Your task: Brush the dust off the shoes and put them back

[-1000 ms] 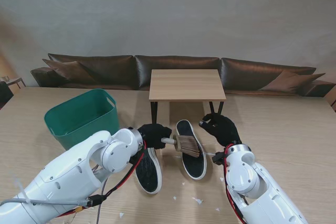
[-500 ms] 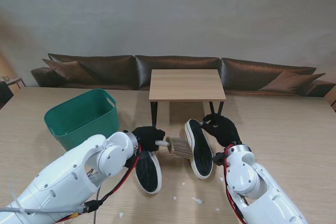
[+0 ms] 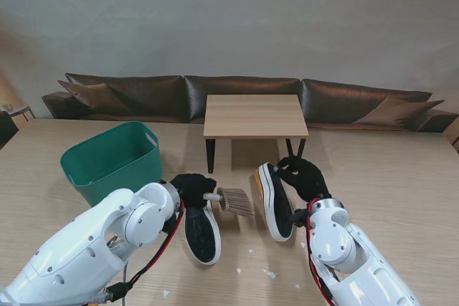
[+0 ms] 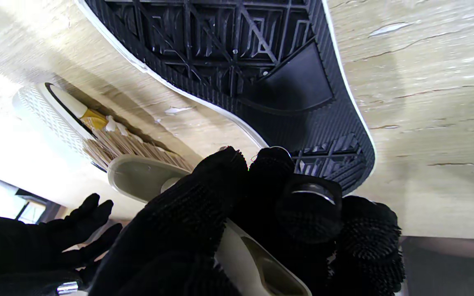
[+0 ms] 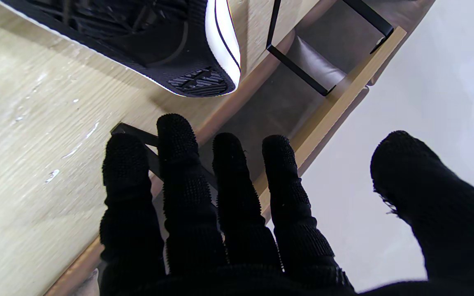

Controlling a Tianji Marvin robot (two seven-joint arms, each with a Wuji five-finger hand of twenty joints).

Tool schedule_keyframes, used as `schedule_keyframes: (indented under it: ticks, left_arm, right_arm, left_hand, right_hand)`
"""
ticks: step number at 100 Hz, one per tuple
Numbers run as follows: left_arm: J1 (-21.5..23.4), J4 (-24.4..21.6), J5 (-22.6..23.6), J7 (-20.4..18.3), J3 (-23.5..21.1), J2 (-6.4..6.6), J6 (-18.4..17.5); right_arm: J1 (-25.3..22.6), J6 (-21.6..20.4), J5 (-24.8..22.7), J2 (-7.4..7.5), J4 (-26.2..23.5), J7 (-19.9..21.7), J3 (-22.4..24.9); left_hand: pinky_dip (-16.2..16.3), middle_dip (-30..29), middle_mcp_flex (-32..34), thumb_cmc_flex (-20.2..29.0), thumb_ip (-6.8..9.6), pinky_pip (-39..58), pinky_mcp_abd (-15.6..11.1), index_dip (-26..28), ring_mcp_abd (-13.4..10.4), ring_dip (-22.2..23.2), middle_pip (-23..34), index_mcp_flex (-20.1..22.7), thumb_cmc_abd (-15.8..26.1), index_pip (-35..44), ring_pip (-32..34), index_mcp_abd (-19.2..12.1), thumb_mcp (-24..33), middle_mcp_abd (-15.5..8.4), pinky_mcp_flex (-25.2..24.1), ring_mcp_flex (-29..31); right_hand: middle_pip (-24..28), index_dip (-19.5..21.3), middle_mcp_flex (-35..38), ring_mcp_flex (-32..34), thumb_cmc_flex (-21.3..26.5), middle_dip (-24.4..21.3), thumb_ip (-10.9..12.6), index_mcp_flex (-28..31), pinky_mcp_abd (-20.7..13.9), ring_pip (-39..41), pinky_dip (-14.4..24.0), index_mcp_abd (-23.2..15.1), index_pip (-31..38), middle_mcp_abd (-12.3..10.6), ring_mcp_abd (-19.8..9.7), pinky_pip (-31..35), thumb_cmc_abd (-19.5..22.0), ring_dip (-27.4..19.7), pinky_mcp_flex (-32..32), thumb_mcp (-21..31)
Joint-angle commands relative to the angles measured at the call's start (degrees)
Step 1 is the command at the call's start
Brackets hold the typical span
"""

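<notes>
My left hand (image 3: 192,185) grips the pale-handled bristle brush (image 3: 231,201), whose bristles sit just beside the tilted black white-edged shoe (image 3: 275,201), sole facing right. My right hand (image 3: 303,176), fingers spread and holding nothing, hovers near that shoe's far end. I judge short, light strokes best while steadying it. The second black shoe (image 3: 200,228) lies sole-up on the wooden worktop (image 3: 401,198).

2 black shoes (image 3: 202,226) (image 3: 276,201): 1 sole-up, 1 on edge.
</notes>
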Motion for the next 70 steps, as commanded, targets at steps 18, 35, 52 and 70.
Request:
schedule_keyframes:
  ticks: [18, 35, 52, 70]
  left_arm:
    - [5.1, -5.6, 4.4, -2.7, -4.3, 0.66, 0.4]
    - [10.4, -9.9, 9.1, -2.3, -8.4, 0.57, 0.6]
    - [15.2, -13.6, 12.4, -1.4, -12.3, 0.33, 0.6]
    - [19.5, -16.0, 14.6, 0.7, -16.0, -0.02, 0.2]
  right_arm:
    - [-0.4, 0.2, 0.2, -0.23, -0.5, 1.1, -0.3]
    - [-0.3, 0.2, 0.2, -0.32, -0.4, 0.8, -0.4]
    - [-0.2, 0.1, 0.1, -0.33, -0.3, 0.7, -0.6]
    - [-0.4, 0.3, 0.1, -0.24, -0.5, 1.0, -0.5]
  left_hand:
    - [-2.3, -0.2, 1.5, 3.8, 2.80, 0.9, -4.8, 1.1, 2.4, -0.4, 1.4, 1.7, 2.2, 4.7, 1.1, -4.6, 4.3, 0.8, -0.2, 2.8]
    - [-2.4, -0.1, 1.5, 3.8, 2.80, 0.9, -5.0, 1.1, 2.3, -0.4, 1.4, 1.6, 2.2, 4.7, 1.1, -4.7, 4.2, 0.6, -0.2, 2.7]
    - [-2.4, -0.1, 1.4, 3.9, 2.81, 0.9, -5.0, 1.0, 2.3, -0.4, 1.4, 1.6, 2.3, 4.7, 1.1, -4.6, 4.2, 0.8, -0.2, 2.8]
    - [-2.4, -0.1, 1.4, 4.0, 2.85, 0.9, -4.9, 1.1, 2.3, -0.4, 1.4, 1.6, 2.3, 4.7, 1.0, -4.6, 4.0, 0.8, -0.2, 2.7]
  right_hand:
    - [0.0, -0.5, 1.0, 1.4, 0.1, -0.2, 1.2, 0.1, 1.4, 0.7, -0.7, 0.4, 0.6, 1.1, 0.5, 1.9, 1.2, 0.4, -11.2, 0.9]
    - [0.1, -0.5, 1.0, 1.5, 0.2, -0.2, 1.2, 0.2, 1.4, 0.7, -0.7, 0.4, 0.6, 1.0, 0.5, 1.9, 1.2, 0.4, -11.2, 0.9]
    - [0.1, -0.5, 1.0, 1.5, 0.2, -0.2, 1.2, 0.1, 1.3, 0.7, -0.6, 0.4, 0.6, 1.1, 0.5, 1.9, 1.3, 0.4, -11.2, 0.9]
    - [0.1, -0.5, 1.0, 1.4, 0.2, -0.2, 1.2, 0.1, 1.4, 0.7, -0.6, 0.4, 0.6, 1.0, 0.6, 1.8, 1.3, 0.3, -11.2, 0.9]
